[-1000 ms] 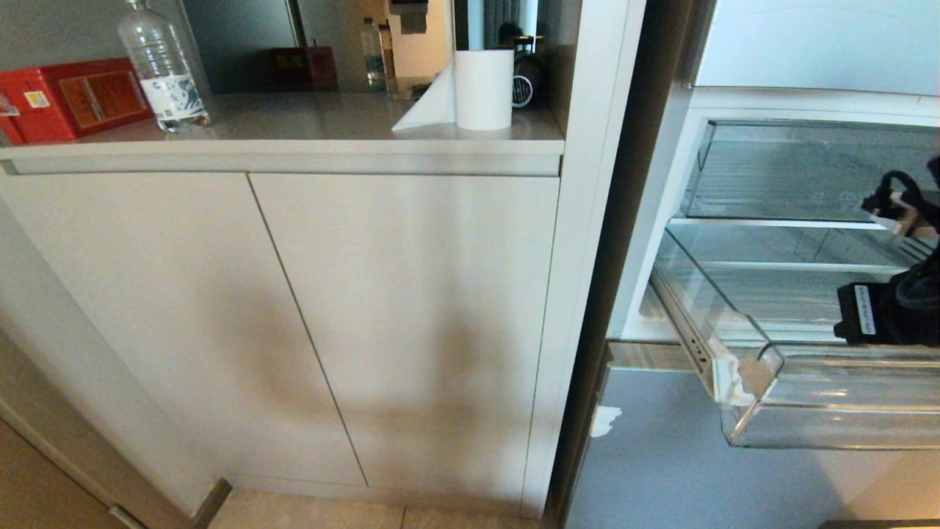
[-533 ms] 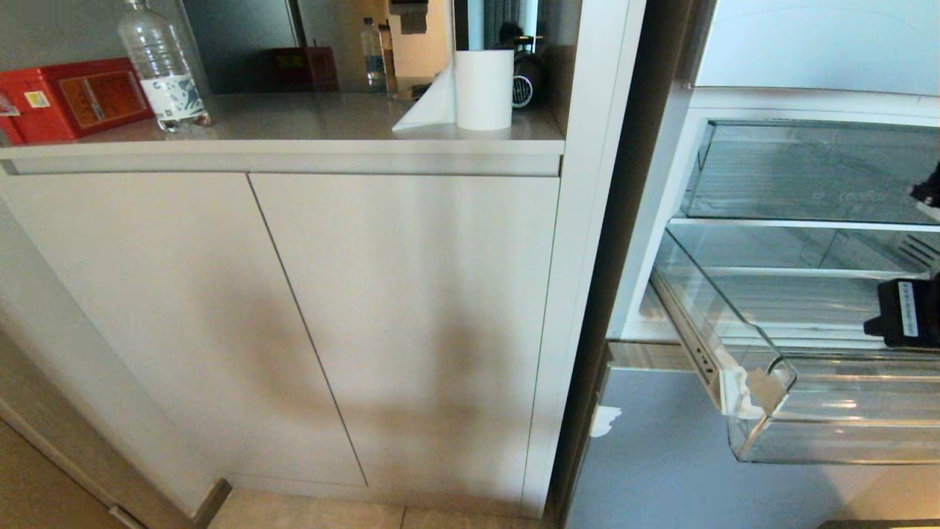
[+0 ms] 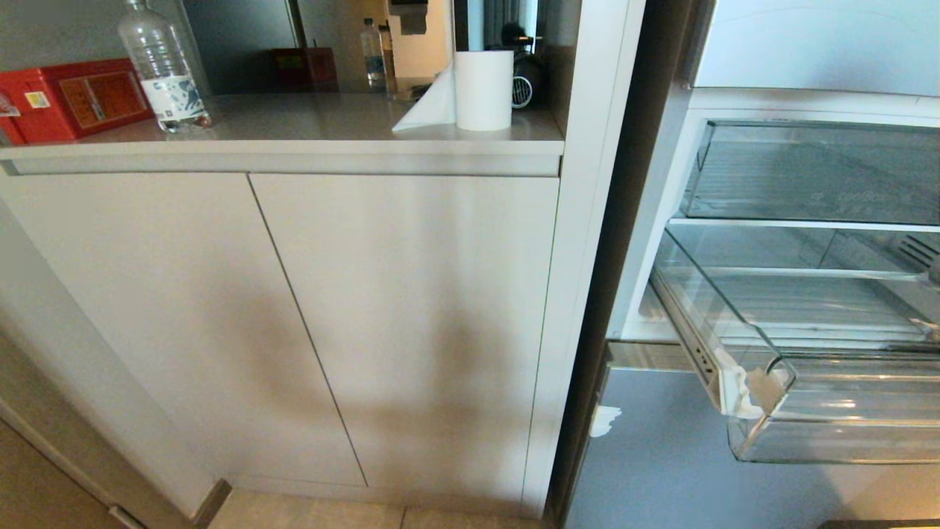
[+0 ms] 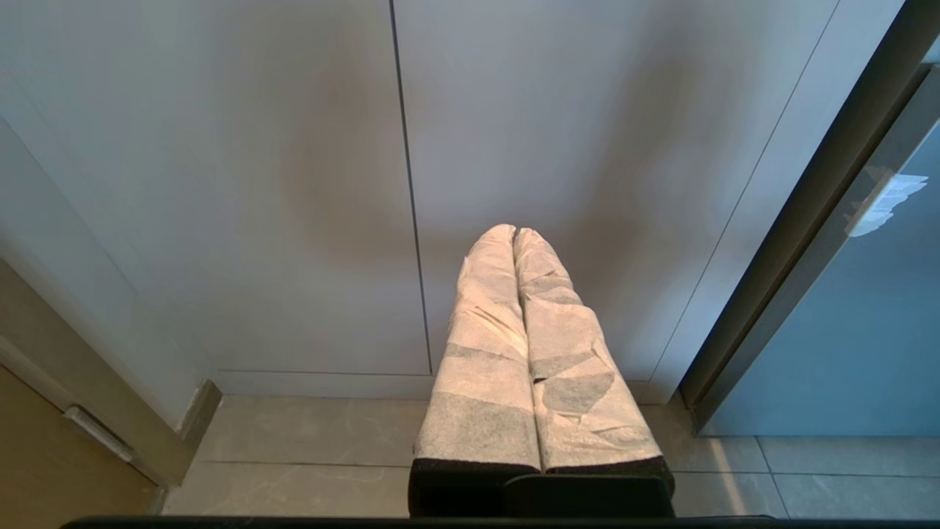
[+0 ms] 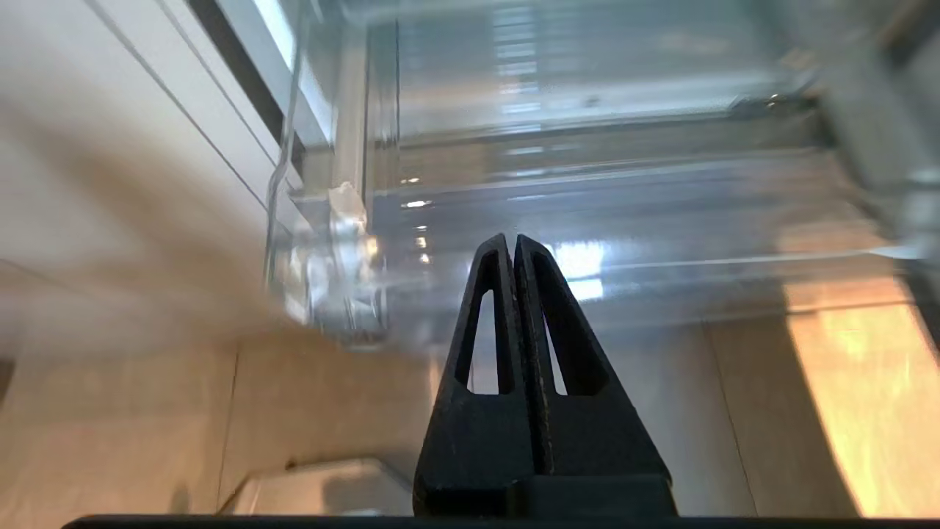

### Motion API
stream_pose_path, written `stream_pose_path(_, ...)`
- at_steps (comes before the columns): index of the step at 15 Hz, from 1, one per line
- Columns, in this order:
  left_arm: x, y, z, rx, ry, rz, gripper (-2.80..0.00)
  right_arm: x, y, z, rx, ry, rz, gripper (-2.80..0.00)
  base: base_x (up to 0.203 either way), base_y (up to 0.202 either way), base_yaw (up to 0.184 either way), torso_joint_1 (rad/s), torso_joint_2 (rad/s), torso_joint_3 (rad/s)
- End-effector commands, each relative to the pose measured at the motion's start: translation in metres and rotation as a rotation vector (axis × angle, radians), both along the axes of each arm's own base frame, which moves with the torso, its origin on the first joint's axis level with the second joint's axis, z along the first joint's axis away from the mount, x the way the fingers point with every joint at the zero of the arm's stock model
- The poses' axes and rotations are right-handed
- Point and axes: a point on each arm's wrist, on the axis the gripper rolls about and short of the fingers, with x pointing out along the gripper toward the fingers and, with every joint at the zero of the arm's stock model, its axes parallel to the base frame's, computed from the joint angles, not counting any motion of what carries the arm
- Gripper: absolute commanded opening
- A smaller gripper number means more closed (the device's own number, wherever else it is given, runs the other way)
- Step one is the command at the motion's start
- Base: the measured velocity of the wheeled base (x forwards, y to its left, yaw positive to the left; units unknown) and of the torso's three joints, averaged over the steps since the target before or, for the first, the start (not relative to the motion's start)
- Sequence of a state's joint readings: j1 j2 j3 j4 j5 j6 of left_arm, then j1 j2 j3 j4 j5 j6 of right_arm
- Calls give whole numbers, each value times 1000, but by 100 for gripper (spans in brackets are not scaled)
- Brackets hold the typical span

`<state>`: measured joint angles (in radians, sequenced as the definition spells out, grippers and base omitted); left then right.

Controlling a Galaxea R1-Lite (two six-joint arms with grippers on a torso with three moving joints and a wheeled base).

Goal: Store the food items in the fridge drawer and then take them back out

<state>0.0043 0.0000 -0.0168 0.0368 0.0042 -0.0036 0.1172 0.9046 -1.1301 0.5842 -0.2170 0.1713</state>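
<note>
1. The fridge drawer [image 3: 822, 411] stands pulled out at the lower right of the head view, clear and ribbed, its thick front lip forward; no red food shows in it.
2. The right tool [image 5: 514, 246] has its black fingers pressed together, gripping nothing, pointed at the drawer's front lip in the centre of its wrist view.
3. The left tool [image 4: 514, 234] has its wrapped fingers together, facing the pale cabinet doors [image 4: 294, 184] above the tiled floor [image 4: 316, 455].
4. On the tabletop [image 3: 308, 117], upper left of the head view, are a water bottle [image 3: 161, 66], a red box [image 3: 70, 99] and a paper roll [image 3: 483, 88].
</note>
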Motion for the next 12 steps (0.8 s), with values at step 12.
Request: stream_pose_path(12, 0, 0, 0, 1, 1, 1, -280, -63, -5, -221, -180, -166, 116, -280, 0, 0, 0, 0, 0, 0)
